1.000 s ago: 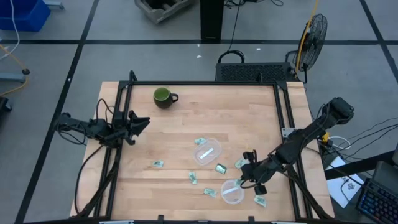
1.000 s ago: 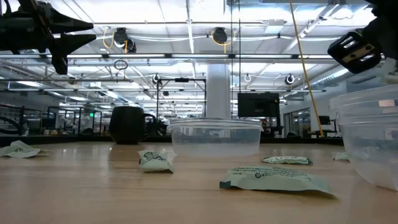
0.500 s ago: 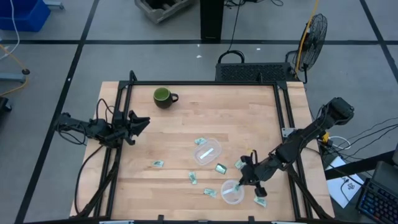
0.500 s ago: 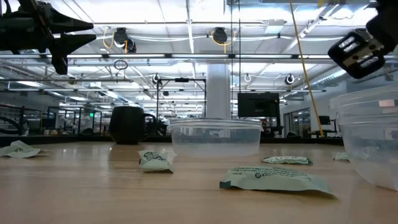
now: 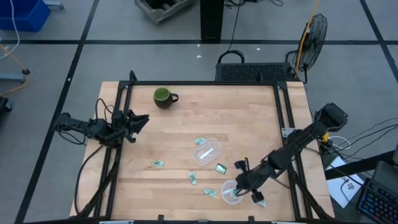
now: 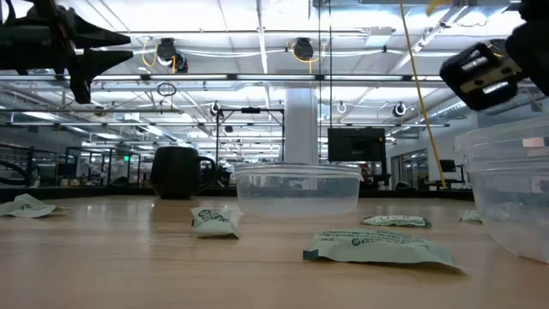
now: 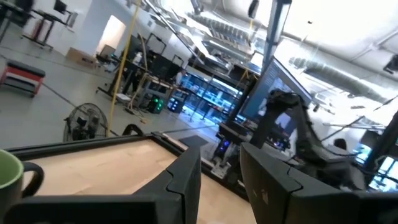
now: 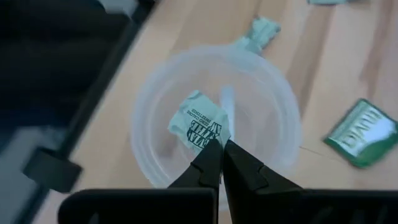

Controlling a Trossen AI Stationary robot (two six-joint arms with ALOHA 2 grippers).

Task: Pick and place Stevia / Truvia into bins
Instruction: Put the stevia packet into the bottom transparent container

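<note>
The right arm reaches in from the surface's right edge, stretched low toward the near edge, with the right gripper (image 5: 239, 182) poised over the round clear cup (image 5: 232, 191) near the near right corner. In the right wrist view its fingers (image 8: 208, 163) are pressed nearly together, pinching the lower corner of a green and white packet (image 8: 199, 125) that hangs over the cup's open mouth (image 8: 273, 93). The packet carries dark lettering across its face, too small to read for certain, and it sits tilted, one corner caught between the fingertips. The left arm waits at the surface's left edge, raised off the wood, and the left gripper (image 5: 138, 120) points toward the middle with its fingers (image 7: 186, 177) parted and holding nothing. A second clear cup (image 5: 208, 151) stands near the middle of the surface. Loose packets lie flat around the two cups: one by the second cup's far side (image 5: 199, 142), one between the cups (image 5: 220, 168), one toward the left (image 5: 158, 164), two along the near edge (image 5: 193, 178) and (image 5: 209, 193), and one just right of the round cup (image 5: 260, 203). In the low view a packet (image 6: 377, 247) lies flat with its long side across the picture, printed with green marks that cannot be made out. A dark green mug (image 5: 163, 96) stands near the far left corner.
</note>
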